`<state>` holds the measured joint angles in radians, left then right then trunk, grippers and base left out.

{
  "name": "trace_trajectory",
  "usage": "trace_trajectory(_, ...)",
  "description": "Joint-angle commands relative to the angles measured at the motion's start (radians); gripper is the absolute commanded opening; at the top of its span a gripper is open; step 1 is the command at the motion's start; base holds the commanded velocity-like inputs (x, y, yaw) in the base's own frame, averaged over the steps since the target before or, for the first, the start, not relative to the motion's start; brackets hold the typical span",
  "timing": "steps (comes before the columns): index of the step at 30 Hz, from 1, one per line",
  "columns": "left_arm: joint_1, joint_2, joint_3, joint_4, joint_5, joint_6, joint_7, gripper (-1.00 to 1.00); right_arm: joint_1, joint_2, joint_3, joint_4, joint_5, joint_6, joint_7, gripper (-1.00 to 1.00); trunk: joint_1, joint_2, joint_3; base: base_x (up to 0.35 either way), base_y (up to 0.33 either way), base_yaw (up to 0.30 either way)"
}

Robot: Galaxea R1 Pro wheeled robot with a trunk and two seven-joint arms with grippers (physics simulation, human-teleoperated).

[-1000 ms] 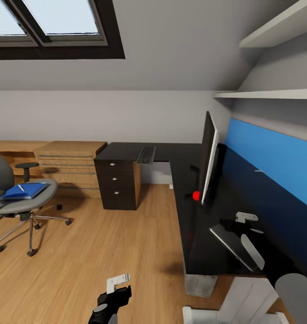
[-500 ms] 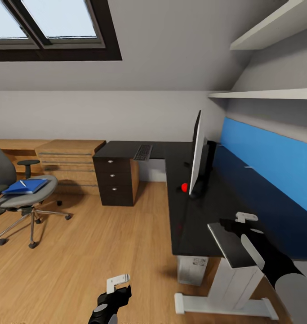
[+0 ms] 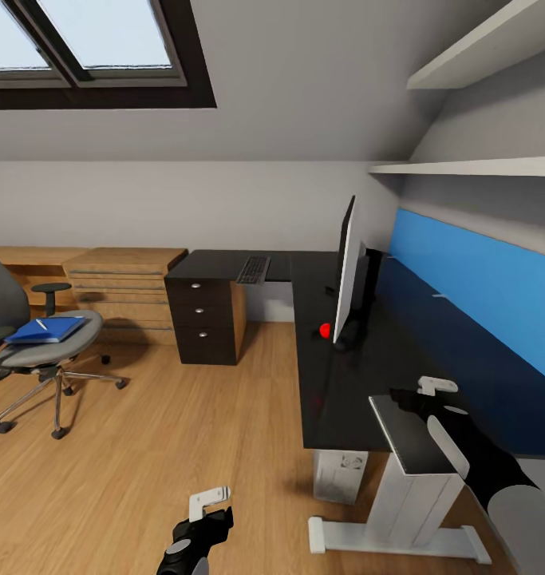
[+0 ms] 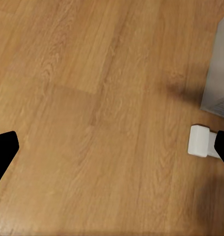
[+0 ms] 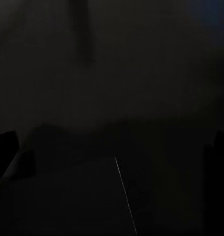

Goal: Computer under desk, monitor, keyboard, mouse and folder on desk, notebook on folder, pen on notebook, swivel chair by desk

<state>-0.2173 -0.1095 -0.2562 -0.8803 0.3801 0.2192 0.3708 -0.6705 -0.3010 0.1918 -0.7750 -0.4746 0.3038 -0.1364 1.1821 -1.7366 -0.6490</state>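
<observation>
Head view: L-shaped desk [image 3: 320, 383] with black surface; monitor [image 3: 346, 271] stands on it, seen edge-on, red dot at its lower corner. Keyboard [image 3: 254, 270] lies on the far wing of the surface above the drawer unit [image 3: 199, 322], well apart from the monitor. Pale tower computer [image 3: 341, 474] sits under the near end of the desk, beside the white leg [image 3: 408, 503].

Swivel chair [image 3: 33, 343] stands well away across the wood floor [image 3: 168, 447]. Blue folder [image 3: 47, 329] lies on its seat with a thin white pen [image 3: 41, 325] on top. Notebook and mouse not identified.

Judged done: computer under desk, monitor on desk. Left: keyboard next to monitor, mouse, folder to desk, notebook and pen stacked, chair brought alongside.

Left gripper [image 3: 199, 511] hangs low over the floor; left wrist view shows the jaws spread wide, nothing between them. Right gripper [image 3: 425, 393] sits over the near end of the surface beside a dark flat panel; right wrist view too dark, so I cannot tell how its jaws stand.
</observation>
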Motion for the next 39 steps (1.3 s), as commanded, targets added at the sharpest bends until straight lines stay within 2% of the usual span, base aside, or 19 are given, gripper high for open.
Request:
trace_trajectory(1, -0.001, 0.001, -0.003, -0.002, 0.008, 0.003, 0.008, 1.0, 0.0, -0.001, 0.006, 0.005, -0.022, 0.006, -0.011, 1.0, 0.0, 0.0, -0.001, -0.001, -0.001, 0.0)
trace_trajectory(10, -0.001, 0.001, -0.003, -0.002, 0.009, 0.003, 0.008, 1.0, 0.0, -0.001, 0.005, 0.003, -0.022, 0.006, -0.012, 1.0, 0.0, 0.0, 0.002, 0.0, 0.0, 0.0)
trace_trajectory(35, -0.001, 0.001, -0.003, 0.001, 0.01, 0.003, 0.009, 1.0, 0.0, -0.001, 0.005, -0.034, -0.023, 0.008, -0.014, 1.0, 0.0, 0.0, 0.041, 0.0, 0.0, 0.0)
trace_trajectory(39, -0.001, 0.0, -0.004, 0.014, 0.009, 0.003, 0.007, 1.0, 0.002, -0.002, 0.003, -0.084, -0.024, 0.019, -0.015, 1.0, 0.0, 0.0, 0.047, 0.0, 0.0, 0.0)
